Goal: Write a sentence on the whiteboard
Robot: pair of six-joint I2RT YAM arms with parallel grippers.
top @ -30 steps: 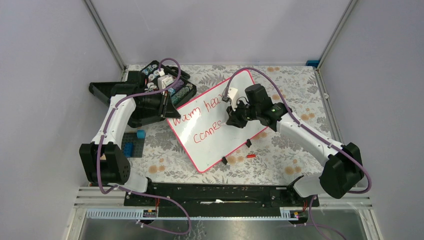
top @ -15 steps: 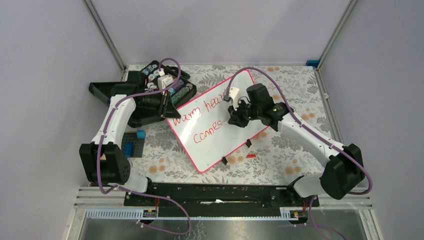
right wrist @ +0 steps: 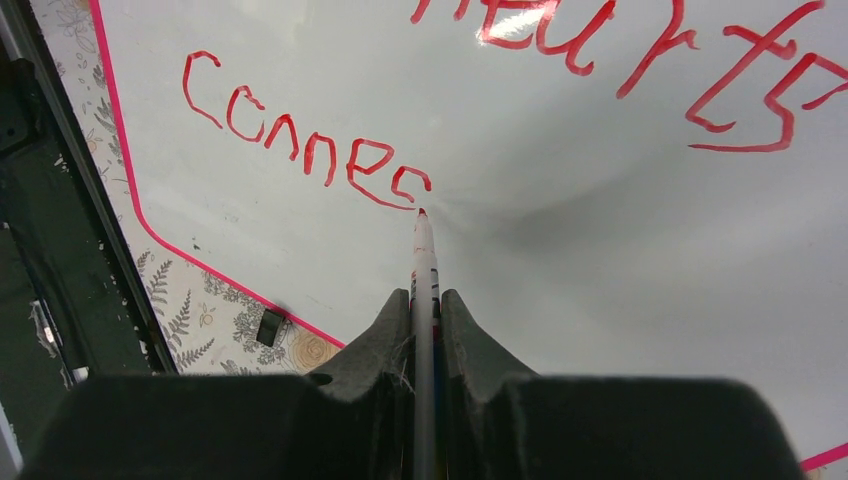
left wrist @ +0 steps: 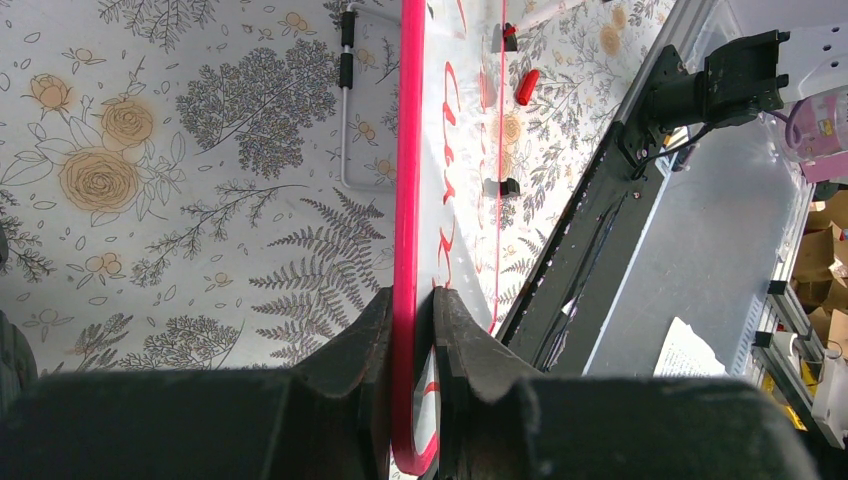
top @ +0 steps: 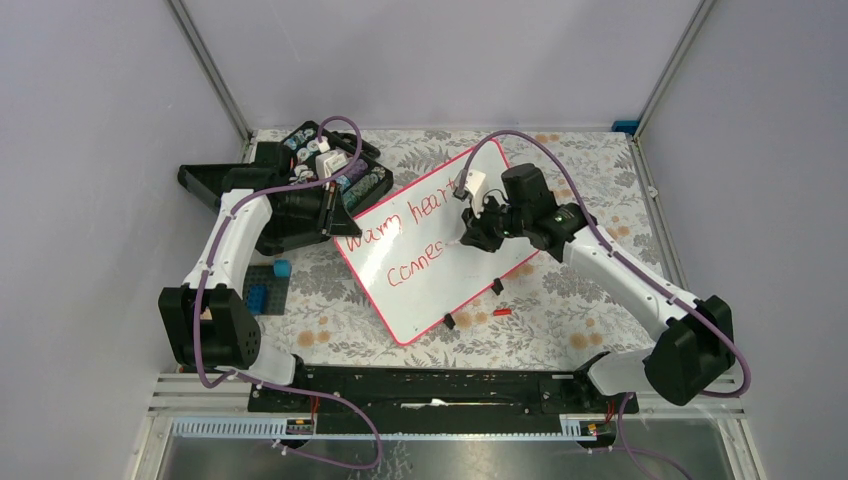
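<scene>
Black fingers point(right wrist: 385, 335) of the right gripper point(right wrist: 425, 300) pinch a thin red-tipped marker point(right wrist: 423, 250), its tip touching the large white pink-rimmed whiteboard point(top: 440, 290) just after "connec" in the red handwritten sentence point(right wrist: 310, 145). "Warm hearts" is complete, and seemingly only the last letter remains. The board is held tilted above the floral table point(top: 580, 300), long axis near-left to far-right, its rim pinched by the left gripper point(left wrist: 412, 300).

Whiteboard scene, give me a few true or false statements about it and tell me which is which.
The left hand clamps the whiteboard by its pink edge. True.
The right hand holds a marker with its tip at the board's surface. True.
The second line of the sentence reads "connect" in full. False: it reads "connec"; the last letter is missing.
In the top view, the black case lies right of the board. False: it lies to its left.
</scene>
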